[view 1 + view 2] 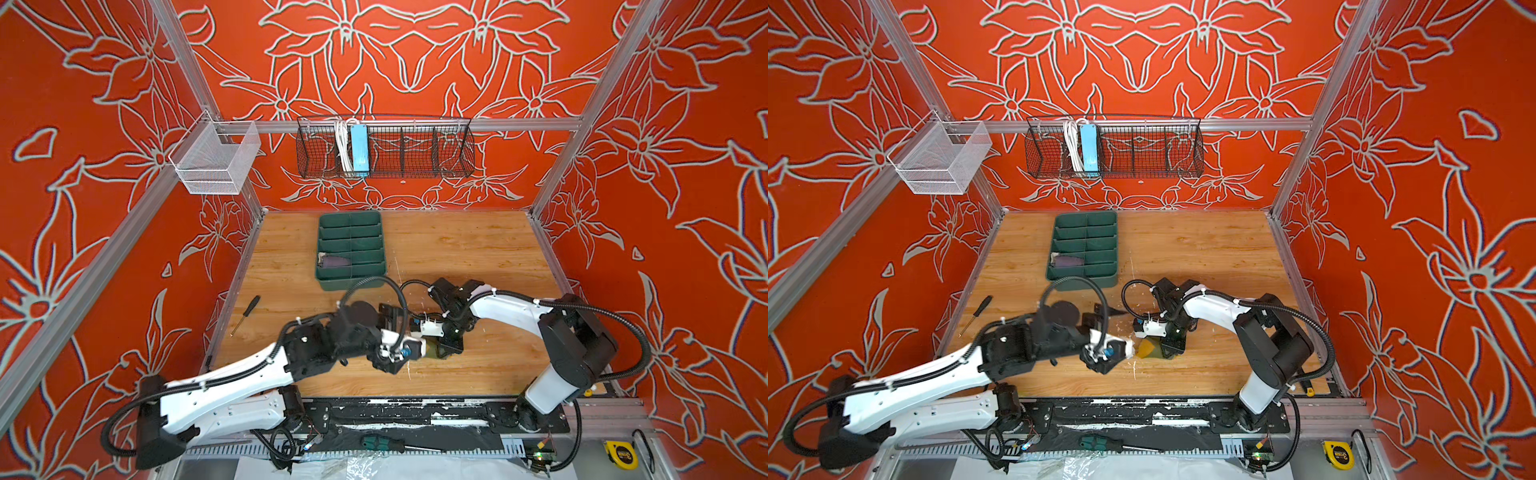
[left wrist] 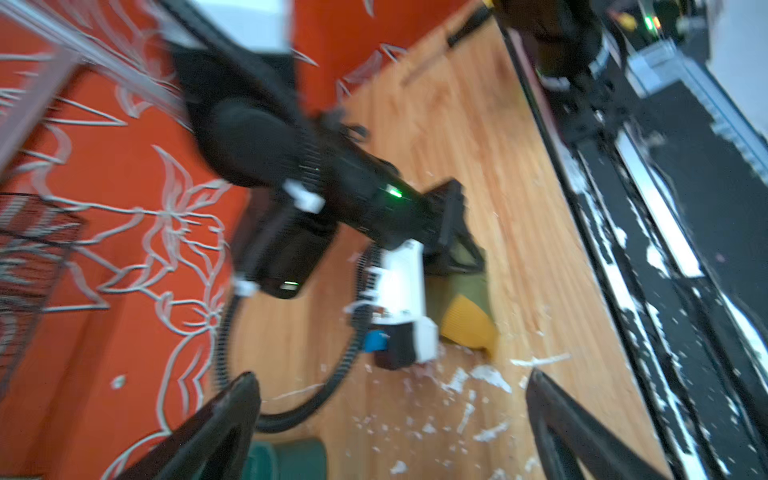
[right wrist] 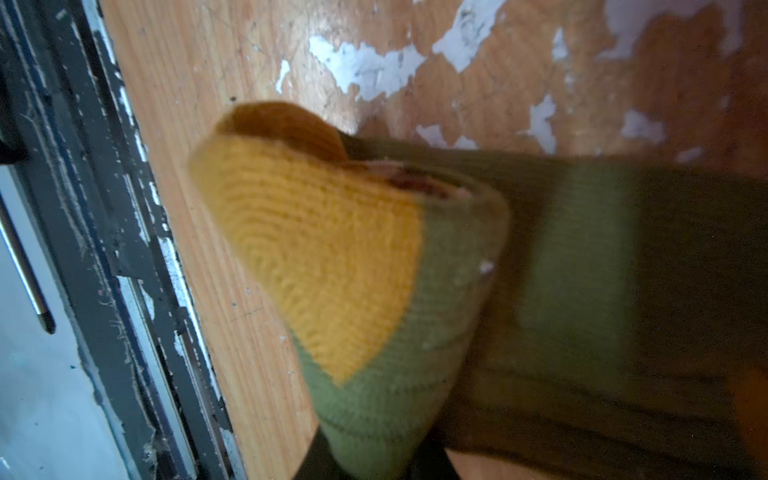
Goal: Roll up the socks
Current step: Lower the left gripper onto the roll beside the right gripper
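Rolling of the olive sock [image 3: 353, 257] appears under way. Right gripper [image 1: 1167, 349] clamps the roll; left gripper [image 2: 392, 376] gapes empty. Next move probably calls for steadying and finishing the roll.

Olive green sock [image 3: 415, 353], ribbed knit, mustard toe [image 3: 316, 249] curled over, partly rolled; lies on wooden table [image 3: 199, 62] near its edge; white chipped patches [image 3: 365, 66] on surface; scuffed black rail [image 3: 95, 208] bordering edge.
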`<state>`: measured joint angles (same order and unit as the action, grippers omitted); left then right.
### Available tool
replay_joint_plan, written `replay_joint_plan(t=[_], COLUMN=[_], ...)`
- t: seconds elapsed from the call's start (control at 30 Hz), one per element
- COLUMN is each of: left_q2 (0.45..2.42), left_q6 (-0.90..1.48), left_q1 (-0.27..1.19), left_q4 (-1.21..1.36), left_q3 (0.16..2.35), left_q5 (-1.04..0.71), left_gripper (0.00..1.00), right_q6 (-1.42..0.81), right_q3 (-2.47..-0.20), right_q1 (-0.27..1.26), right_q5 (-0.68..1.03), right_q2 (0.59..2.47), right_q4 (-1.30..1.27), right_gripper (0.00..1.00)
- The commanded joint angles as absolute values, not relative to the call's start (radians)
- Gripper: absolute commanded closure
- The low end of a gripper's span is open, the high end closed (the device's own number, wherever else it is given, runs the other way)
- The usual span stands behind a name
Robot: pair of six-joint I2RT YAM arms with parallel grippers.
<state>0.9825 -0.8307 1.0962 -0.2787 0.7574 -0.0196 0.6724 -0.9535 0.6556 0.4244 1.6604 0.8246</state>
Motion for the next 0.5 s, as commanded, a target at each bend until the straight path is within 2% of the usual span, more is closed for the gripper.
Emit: replay_joint_plan(t=[0.0, 0.2, 0.47], left_q2=[1.047, 1.306, 1.490], left_q6=[-0.783, -0.740, -0.767], left_q1=[1.191, 1.342, 1.327], left_q4=[-0.085, 0.082, 0.226], left_q3=[0.696, 0.695, 0.689], left_q5=[0.161, 0.365, 0.387], left_gripper=[0.03, 0.13, 0.23], right_q6=[0.672, 0.670, 0.669], right_q3=[-0.910, -0.919, -0.926], right_q1=[0.651, 0.638, 0.629], right_q5=[0.437, 0.450, 0.456], right_q2=[1.730, 1.774, 1.785], right_q4=[0.837, 0.833, 0.836], right_gripper=[1.00, 1.00, 1.00])
